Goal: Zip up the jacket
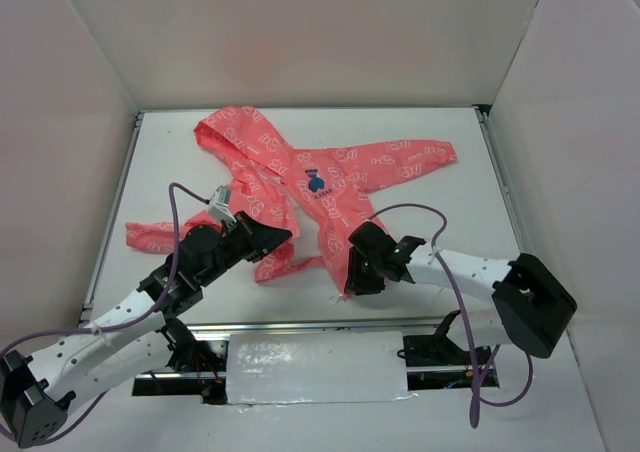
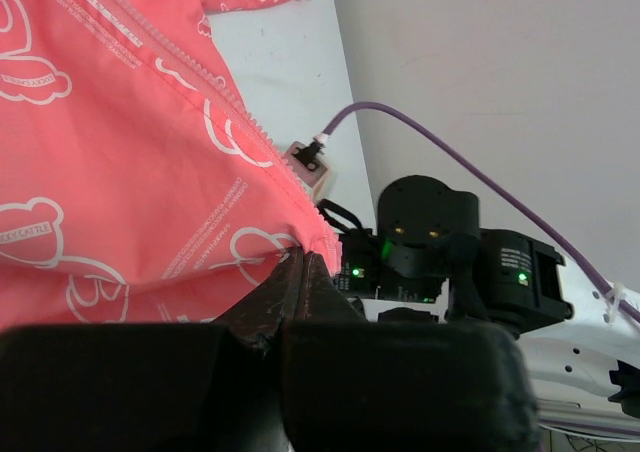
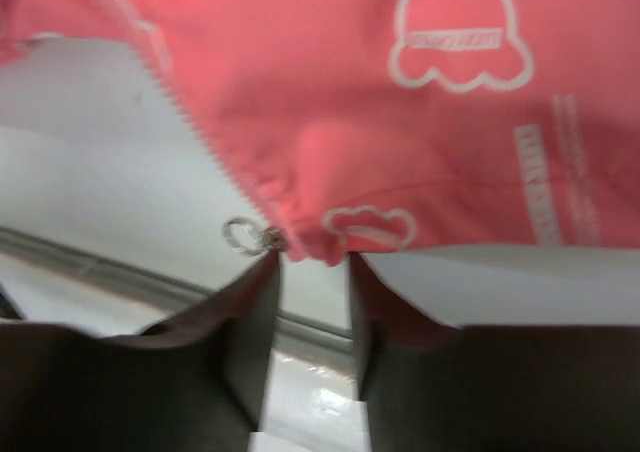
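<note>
Two grippers work at the near hem of the jacket (image 1: 300, 187). On the left gripper (image 2: 303, 261) the fingers are pressed together, pinching the lower edge of one front panel, and the coral fabric bunches right at the tips. A row of zipper teeth (image 2: 215, 87) runs away from that pinch along the panel's edge. On the right gripper (image 3: 312, 267) the fingers stand a little apart, with bare surface showing through the narrow gap. The bottom corner of the other front panel sits right at the tips, and whether the pads touch the cloth I cannot tell. Just beside that corner lies the small metal pull ring (image 3: 240, 235), at the foot of that panel's teeth. From above, the two grippers are apart, with the open bottom of the jacket's front between them. The jacket lies spread on the white table (image 1: 470, 202), hood (image 1: 235, 132) toward the far left and blue emblem (image 1: 316, 180) on the chest. The far sleeve (image 1: 410, 157) stretches out to the right, and the near sleeve (image 1: 150, 237) trails to the left beside the left arm. White walls (image 1: 300, 32) stand around the table on three sides.
</note>
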